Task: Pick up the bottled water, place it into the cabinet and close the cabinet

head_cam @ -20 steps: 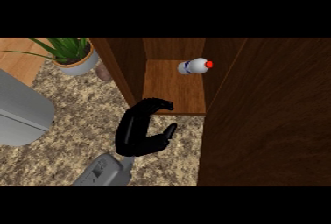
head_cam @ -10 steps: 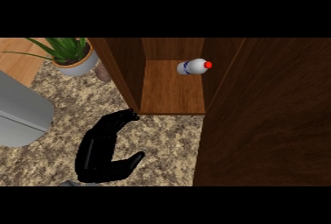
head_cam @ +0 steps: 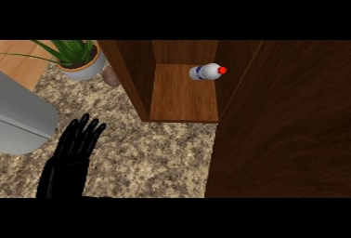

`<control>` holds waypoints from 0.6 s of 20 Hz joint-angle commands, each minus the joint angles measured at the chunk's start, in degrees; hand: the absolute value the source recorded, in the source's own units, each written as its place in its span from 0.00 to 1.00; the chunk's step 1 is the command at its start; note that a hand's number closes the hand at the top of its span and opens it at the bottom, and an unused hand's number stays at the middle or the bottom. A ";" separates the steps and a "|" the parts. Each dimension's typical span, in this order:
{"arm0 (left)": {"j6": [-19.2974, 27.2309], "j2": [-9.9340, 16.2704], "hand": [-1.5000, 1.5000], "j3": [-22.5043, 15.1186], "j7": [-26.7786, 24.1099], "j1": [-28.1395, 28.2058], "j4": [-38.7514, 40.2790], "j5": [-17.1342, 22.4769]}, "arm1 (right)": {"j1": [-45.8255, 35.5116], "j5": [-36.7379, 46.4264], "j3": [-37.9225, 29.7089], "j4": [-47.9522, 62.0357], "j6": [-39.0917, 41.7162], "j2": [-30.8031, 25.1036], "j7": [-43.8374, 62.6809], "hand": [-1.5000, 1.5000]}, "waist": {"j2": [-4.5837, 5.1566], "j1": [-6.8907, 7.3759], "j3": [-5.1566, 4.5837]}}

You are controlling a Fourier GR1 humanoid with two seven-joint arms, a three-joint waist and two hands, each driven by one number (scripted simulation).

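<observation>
White bottled water (head_cam: 206, 71) lies at the far end of the cabinet (head_cam: 184, 95) shelf. Left hand (head_cam: 74, 149) hovers near-left over the speckled surface (head_cam: 158, 153), fingers straight, holding nothing (right hand unseen). Next job: swing the door (head_cam: 288, 125) shut.

Even, soft light on the speckled rug (head_cam: 158, 153); cabinet (head_cam: 288, 130) interior sits dim, faint shade along its shelf's left wall.

Speckled rug (head_cam: 158, 153), potted plant (head_cam: 79, 58) at back
</observation>
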 commanded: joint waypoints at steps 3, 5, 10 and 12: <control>-5.08 4.86 0.00 5.29 -0.44 5.26 -2.25 4.74 | -5.21 11.44 8.45 -10.34 1.97 -3.34 7.26 1.00 | -0.14 1.07 -0.35; -5.57 5.06 0.00 5.15 -0.26 6.41 -2.45 5.13 | -7.55 11.74 9.36 -10.04 2.17 -4.31 8.43 1.00 | -0.11 1.44 -0.45; -7.73 8.36 0.00 8.69 0.35 9.00 -4.97 7.62 | -8.46 7.67 15.94 -7.78 -1.64 -0.90 10.62 1.00 | 0.01 1.97 -0.45; -10.55 9.99 0.00 9.99 0.13 10.23 -5.15 8.85 | -8.92 4.48 16.87 -6.62 -2.98 0.51 11.40 1.00 | 0.67 3.42 -0.49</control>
